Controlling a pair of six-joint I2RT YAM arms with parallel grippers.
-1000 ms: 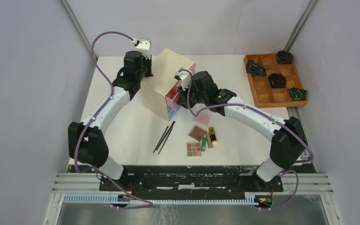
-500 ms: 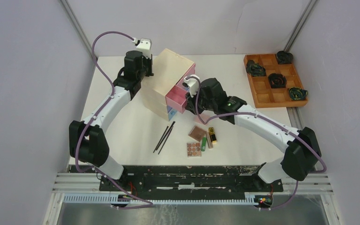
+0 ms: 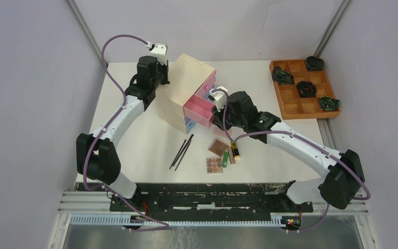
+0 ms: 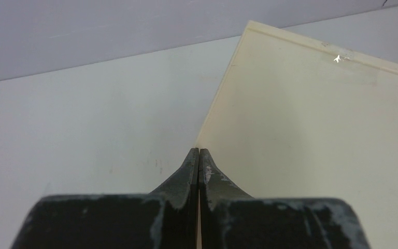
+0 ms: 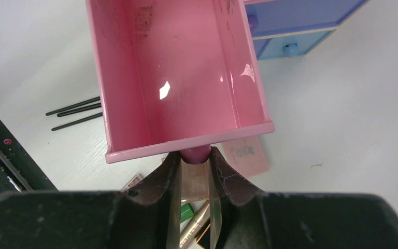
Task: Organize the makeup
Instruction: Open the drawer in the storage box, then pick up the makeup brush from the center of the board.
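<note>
Farther out now, pink drawer (image 5: 176,78), knob (image 5: 196,153) pinched by right gripper (image 5: 194,157); left gripper (image 4: 198,165) clenched beside chest (image 4: 316,145)

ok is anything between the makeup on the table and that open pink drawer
Nothing lies in the pink drawer, and its top is open. Only the right claw, shut on the drawer's knob, stands at its front, between it and the palettes and tubes. The black sticks lie clear of it.

From above I see the whole white bench (image 3: 134,140). Both wrist cameras look closely at the same pale wooden chest (image 3: 186,78).
</note>
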